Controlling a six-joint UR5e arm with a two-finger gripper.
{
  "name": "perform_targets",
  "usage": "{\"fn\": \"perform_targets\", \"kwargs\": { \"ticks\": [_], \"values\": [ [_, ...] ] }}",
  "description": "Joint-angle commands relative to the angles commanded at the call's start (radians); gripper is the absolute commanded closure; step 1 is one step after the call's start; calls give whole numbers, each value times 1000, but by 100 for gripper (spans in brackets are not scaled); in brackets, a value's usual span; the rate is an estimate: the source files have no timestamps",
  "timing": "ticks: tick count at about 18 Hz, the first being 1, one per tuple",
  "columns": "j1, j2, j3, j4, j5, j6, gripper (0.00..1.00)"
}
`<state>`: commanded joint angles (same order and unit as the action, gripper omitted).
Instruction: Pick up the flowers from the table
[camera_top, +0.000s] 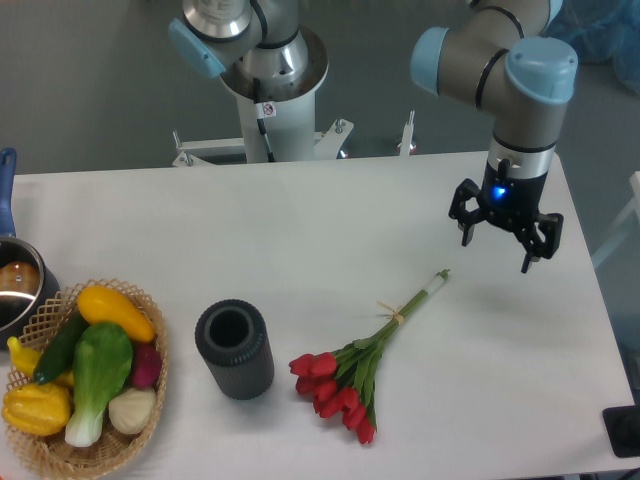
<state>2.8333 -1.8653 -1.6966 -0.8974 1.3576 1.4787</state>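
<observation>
Gripper (503, 242) hanging spread above bare table (300, 230), open white surface between it and the flowers (365, 360), nothing over the stems, dark cylinder (235, 349) just left of the blooms, wicker basket (85, 385) well apart at the far left

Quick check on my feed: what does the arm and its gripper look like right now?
The arm has grey tubular links with light blue joint caps. Its wrist ends in a black gripper with two dark fingers, and a small blue light glows just above them.

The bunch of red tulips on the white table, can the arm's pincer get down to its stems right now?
Probably yes: the open pincer hovers right of the tied green stems, with nothing between them.
</observation>
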Motion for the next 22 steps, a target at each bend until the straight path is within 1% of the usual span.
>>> {"fn": "perform_targets", "kwargs": {
  "ticks": [3,8,13,22],
  "values": [
    [-3,0,6,-3,-2,6,0],
    [-8,0,-3,0,0,6,0],
    [2,-5,-3,0,-49,-1,0],
    [17,-8,-3,0,-49,-5,0]
  ]
}}
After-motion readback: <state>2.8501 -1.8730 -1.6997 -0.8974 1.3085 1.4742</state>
